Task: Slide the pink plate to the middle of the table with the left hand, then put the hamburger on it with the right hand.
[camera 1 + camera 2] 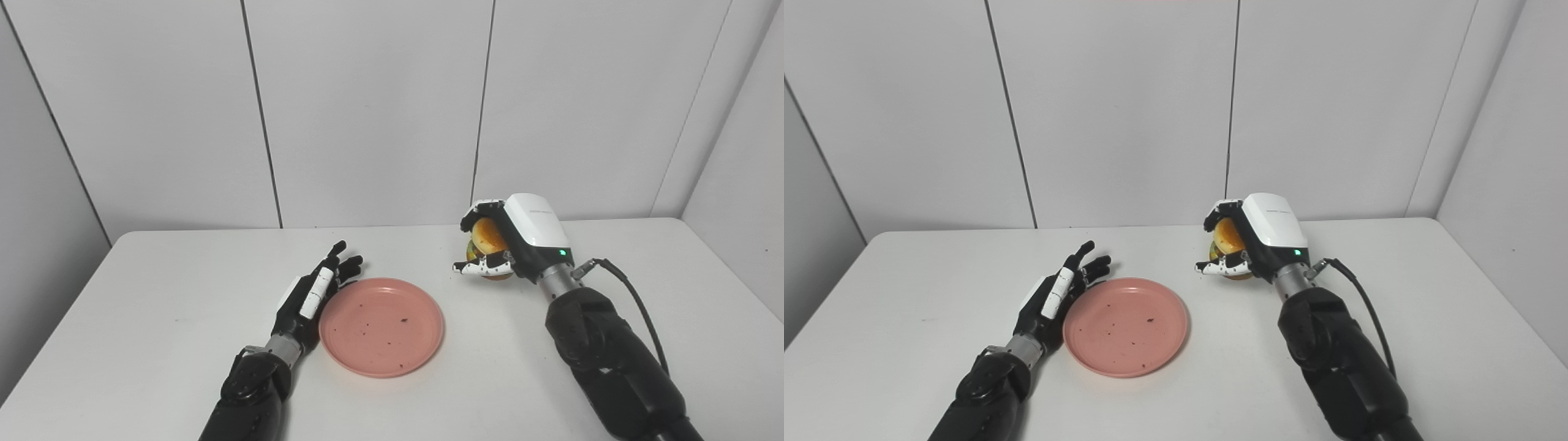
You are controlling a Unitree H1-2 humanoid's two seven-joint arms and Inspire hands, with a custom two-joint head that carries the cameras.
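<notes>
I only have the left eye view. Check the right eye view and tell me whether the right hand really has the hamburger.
Observer: Yes. From the right eye, the right hand is shut on the hamburger, fingers over the bun, thumb beneath.
Operator: Now report the left hand against the plate.
Observer: From that angle, the left hand lies open, fingers apart, at the pink plate's left rim. Contact I cannot confirm.
</notes>
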